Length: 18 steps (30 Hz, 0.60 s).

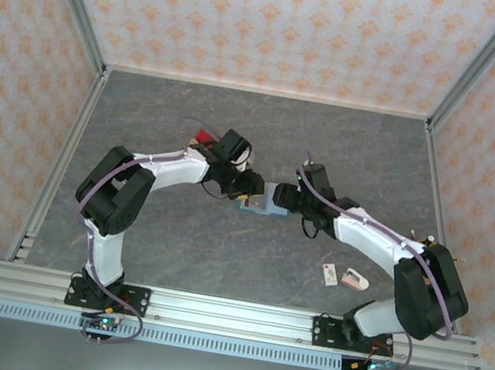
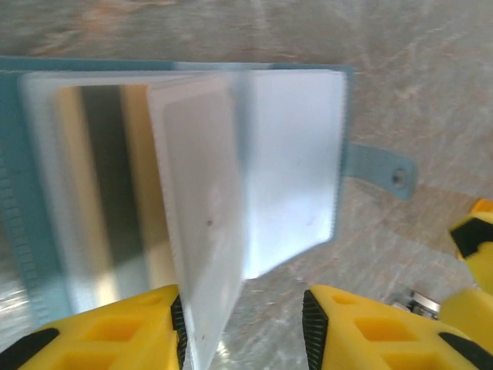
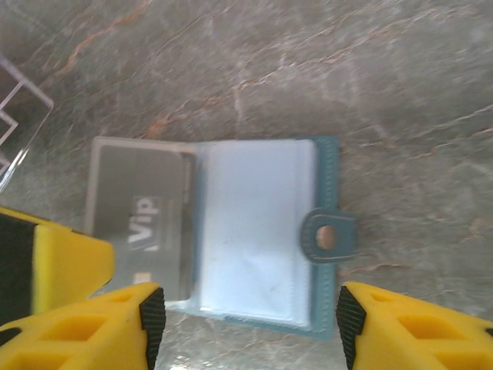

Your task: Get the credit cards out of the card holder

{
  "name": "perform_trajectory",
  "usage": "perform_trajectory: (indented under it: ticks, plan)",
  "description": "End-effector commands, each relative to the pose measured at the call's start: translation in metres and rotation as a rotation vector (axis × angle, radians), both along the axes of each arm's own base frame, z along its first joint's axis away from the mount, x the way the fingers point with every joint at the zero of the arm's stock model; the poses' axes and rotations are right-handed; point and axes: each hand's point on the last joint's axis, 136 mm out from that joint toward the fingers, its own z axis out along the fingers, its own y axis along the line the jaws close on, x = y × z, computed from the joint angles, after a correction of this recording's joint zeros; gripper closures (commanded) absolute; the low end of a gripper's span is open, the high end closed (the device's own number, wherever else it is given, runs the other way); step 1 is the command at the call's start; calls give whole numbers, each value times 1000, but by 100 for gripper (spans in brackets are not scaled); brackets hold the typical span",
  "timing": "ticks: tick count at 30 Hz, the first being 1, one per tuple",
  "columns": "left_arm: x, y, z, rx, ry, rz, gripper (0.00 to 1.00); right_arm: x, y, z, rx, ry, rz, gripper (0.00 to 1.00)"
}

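Card holder (image 1: 264,199) lies open at the surface (image 1: 266,131) centre, a grey credit card (image 3: 139,223) in its clear pocket. Left end effector (image 2: 243,324) and right end effector (image 3: 246,324) flank it, jaws apart. White tag (image 1: 329,274) and pinkish lump (image 1: 356,280) lie near the right edge. Clear tray (image 1: 200,139) sits left of centre. Surface is grey marble; walls (image 1: 275,19) are patterned.

The card holder (image 1: 262,206) is laid open mid-table (image 1: 218,247), between the left gripper (image 1: 246,192) and the right gripper (image 1: 283,200). A card (image 3: 139,231) is left in a pocket on one side. A tray (image 1: 200,136) is set behind the left gripper. A tag (image 1: 329,274) and a lump (image 1: 356,280) are placed side by side nearer the front, on the right.
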Motion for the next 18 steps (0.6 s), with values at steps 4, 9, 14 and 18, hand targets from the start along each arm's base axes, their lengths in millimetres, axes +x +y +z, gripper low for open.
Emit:
perform_trajectory:
  ticks: [4, 9, 14, 18]
  plan:
    - [6, -45, 18, -71, -32, -69, 50, 10, -25, 22, -7, -132, -120, 33]
    - [13, -52, 18, -62, -31, -54, 49, 10, -31, 21, -10, -143, -138, 32]
    - [19, -39, 20, -25, -44, -8, 50, 8, -19, 21, 21, -131, -75, 33]
    - [30, -13, 21, 2, -58, 93, 55, 7, -5, 18, 57, -108, -15, 42]
